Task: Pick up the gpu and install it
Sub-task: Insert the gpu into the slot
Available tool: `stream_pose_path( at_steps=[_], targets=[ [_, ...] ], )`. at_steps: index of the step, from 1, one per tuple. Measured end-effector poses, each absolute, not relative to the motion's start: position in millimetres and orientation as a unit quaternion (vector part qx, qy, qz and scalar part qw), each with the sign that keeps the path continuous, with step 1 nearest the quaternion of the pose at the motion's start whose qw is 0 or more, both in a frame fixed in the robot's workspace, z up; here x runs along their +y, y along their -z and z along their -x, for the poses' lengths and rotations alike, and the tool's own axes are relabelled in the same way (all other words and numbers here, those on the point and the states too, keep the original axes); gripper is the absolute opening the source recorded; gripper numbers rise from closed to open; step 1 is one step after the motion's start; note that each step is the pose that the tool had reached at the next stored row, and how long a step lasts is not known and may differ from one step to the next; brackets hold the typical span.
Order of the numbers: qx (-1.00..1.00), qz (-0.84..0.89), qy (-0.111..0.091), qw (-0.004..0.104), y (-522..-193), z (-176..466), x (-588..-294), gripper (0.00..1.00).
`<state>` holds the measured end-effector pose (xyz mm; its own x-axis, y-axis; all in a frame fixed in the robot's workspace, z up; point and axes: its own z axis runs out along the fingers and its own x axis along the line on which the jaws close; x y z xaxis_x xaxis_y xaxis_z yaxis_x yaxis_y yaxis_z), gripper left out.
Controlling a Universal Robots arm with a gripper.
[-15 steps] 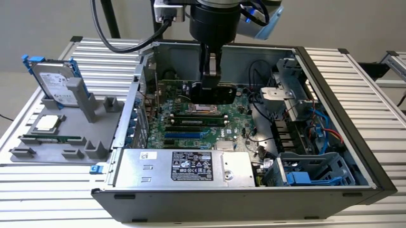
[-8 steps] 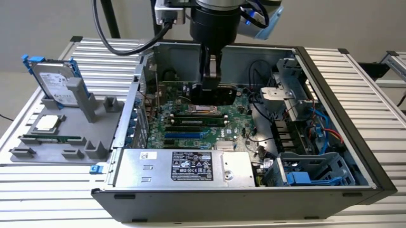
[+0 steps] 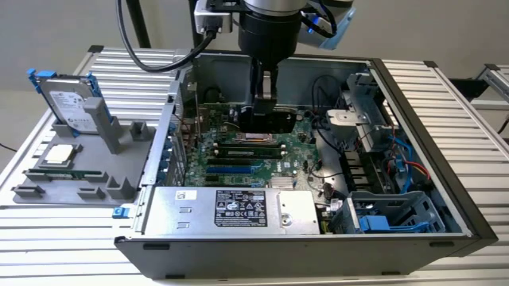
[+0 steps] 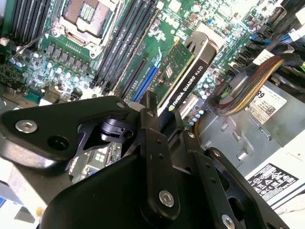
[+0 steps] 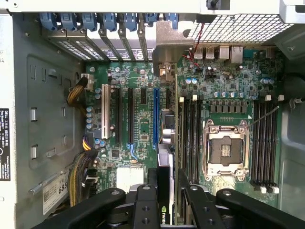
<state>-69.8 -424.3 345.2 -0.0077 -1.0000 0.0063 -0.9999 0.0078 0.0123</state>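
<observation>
A black claw (image 4: 159, 121) grips the gpu (image 4: 183, 78) on edge above a green motherboard (image 4: 143, 28), empty processor socket (image 4: 88, 14) at eleven o'clock.

The gpu (image 4: 183, 81) shows a green board face and a black edge; the motherboard (image 5: 143, 119) is green with one blue slot (image 5: 156, 117); the claw (image 4: 162, 124) is black.
</observation>
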Motion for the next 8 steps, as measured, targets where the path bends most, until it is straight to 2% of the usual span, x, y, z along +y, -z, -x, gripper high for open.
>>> stream_pose_path(
  at_steps=[8],
  targets=[
    [-0.71, -0.704, 0.002, 0.006, -344.2, 69.7, -424.2, 0.0]
  ],
)
